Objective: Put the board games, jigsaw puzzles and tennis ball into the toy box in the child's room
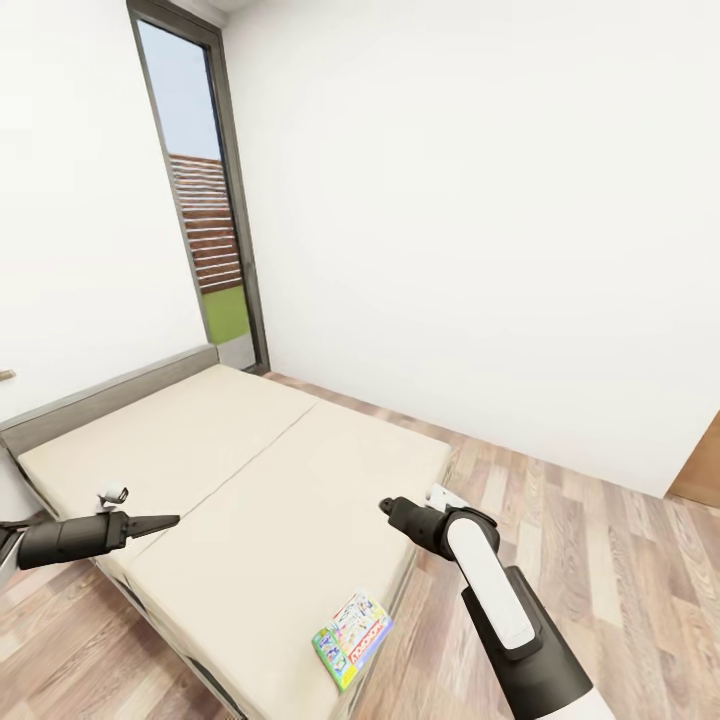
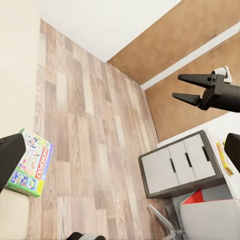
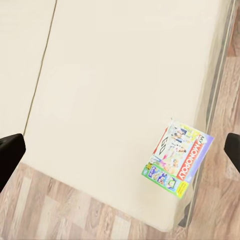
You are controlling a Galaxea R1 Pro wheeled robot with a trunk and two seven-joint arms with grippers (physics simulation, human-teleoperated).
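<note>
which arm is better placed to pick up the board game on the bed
Probably right. The board game lies at the bed's near corner, just below the right gripper, whose wrist camera looks down on it. The left gripper hovers farther off.

White walls (image 1: 480, 220) meet a wood-plank floor (image 1: 600, 540). A tall dark-framed window (image 1: 205, 200) stands in the corner, showing sky, a slatted fence and grass. A grey drawer unit (image 2: 180, 162) sits on the floor beside a brown panel (image 2: 175, 40).
</note>
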